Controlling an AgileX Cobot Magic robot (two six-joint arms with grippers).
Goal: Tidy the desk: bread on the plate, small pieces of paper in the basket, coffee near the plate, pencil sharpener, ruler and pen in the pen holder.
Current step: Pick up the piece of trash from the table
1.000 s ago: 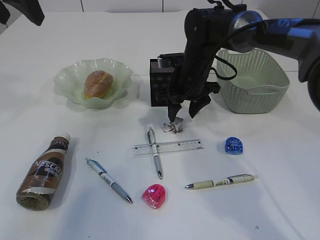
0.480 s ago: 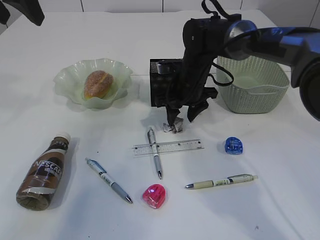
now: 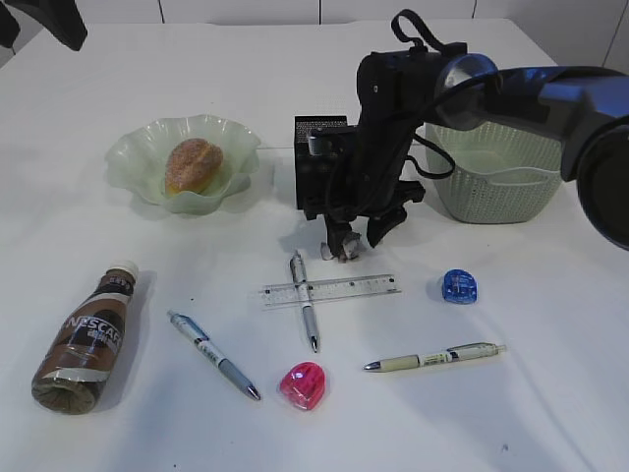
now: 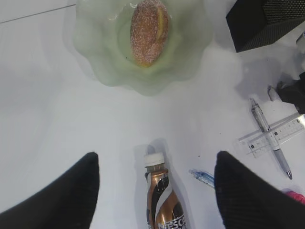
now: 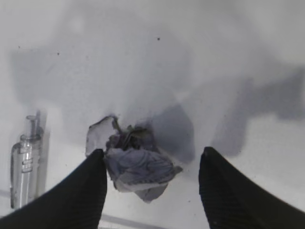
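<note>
Left gripper (image 4: 152, 191) hovered high over the near-left desk (image 3: 147, 59), jaws wide apart w/ nothing between, Nescafe coffee bottle (image 3: 86, 337) lying on its side below; the bread (image 3: 193, 164) already sat in the wavy green plate (image 3: 133, 157) far left. At centre, right gripper (image 3: 357, 237) hung just above the desk, jaws apart, straddling a paper wad (image 5: 136, 164); in the wrist view the wad touched or nearly touched the left finger (image 5: 66, 195), w/ a clear gap to the right one. Step in hand looked like picking this wad for the basket (image 3: 496, 172), far right. To do it well, prob shift slightly left so the wad sits centred, drop till the tips nearly meet the desk, then close fully, since crumpled paper gives and slips. Avoid the pen (image 3: 303, 298) and clear ruler (image 3: 329, 289) just near of it. The wad looked small, grey-white, loosely crumpled w/ a flap sticking out left, lying near of the black mesh pen holder (image 3: 316, 167).
</note>
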